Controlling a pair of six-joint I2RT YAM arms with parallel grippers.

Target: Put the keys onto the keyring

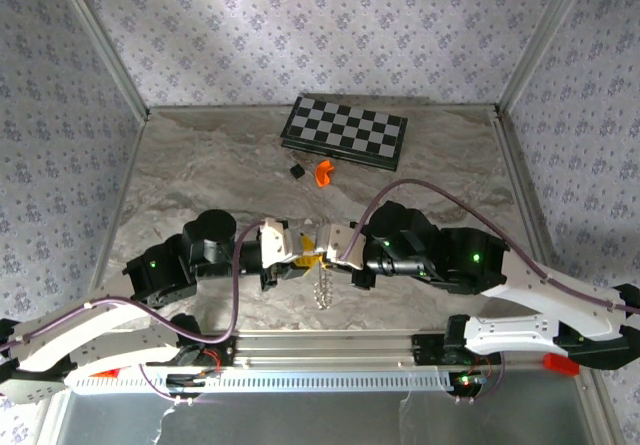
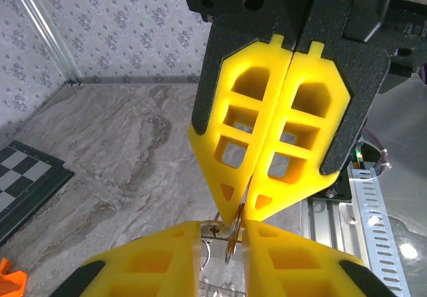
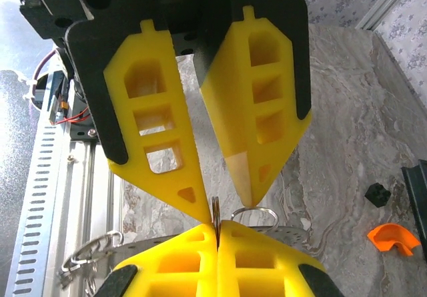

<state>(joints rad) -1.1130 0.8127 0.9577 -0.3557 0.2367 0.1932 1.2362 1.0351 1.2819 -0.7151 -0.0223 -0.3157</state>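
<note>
Right gripper (image 3: 218, 229): its fingers are pressed flat together on a thin metal blade seen edge-on. I take this for the key (image 3: 215, 207), though its yellow-orange head is hidden between the pads.
Left gripper (image 3: 225, 202): the fingers stand apart, with bare marble showing between them. I cannot tell whether either tip bears on a ring.
Keyring (image 1: 322, 290): it sits where the two grippers meet, and its limp chain trails toward the arms' bases. A small round loop (image 3: 257, 211) lies just beside one left fingertip.
Step in hand: threading the blade into that loop, by my reading.
Doing it well: keep the blade square to the loop's opening, advance slowly, and steady the loop so the chain's weight doesn't drag it aside.
Hard to make out: the loop's split, the key's hole, and where blade and loop touch — all crowded between yellow fingers.
Elsewhere: the chessboard (image 1: 345, 133), black cube (image 1: 296, 170) and orange curved piece (image 1: 325, 172) sit well apart, on the far side.
</note>
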